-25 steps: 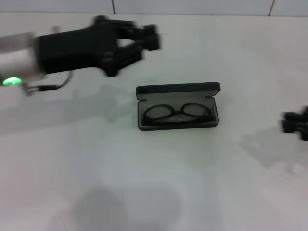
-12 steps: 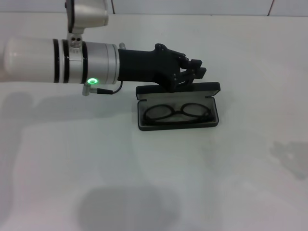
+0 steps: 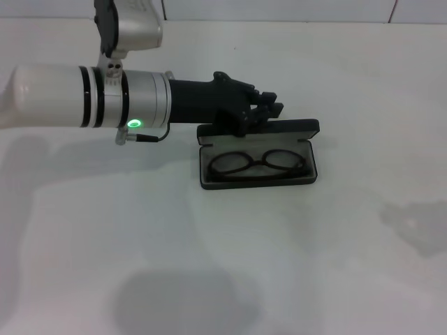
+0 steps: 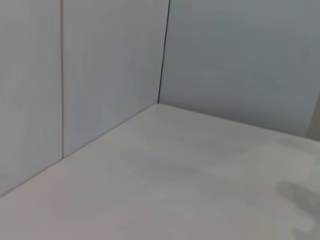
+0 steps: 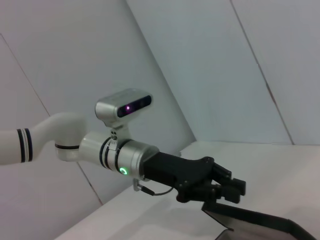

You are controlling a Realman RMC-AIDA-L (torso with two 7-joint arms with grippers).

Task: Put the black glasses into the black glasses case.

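Already black glasses [image 3: 258, 165] inside black glasses case [image 3: 257, 183]; left gripper [image 3: 269, 112] seemingly touching lid.

A plain white, matte tabletop [image 3: 209, 279] carries the scene and meets a pale panelled wall at its far edge. Directly on it, near the middle, lies a flat matte black rectangular glasses case [image 3: 258, 159] with rounded corners, its hinged lid raised toward the wall.
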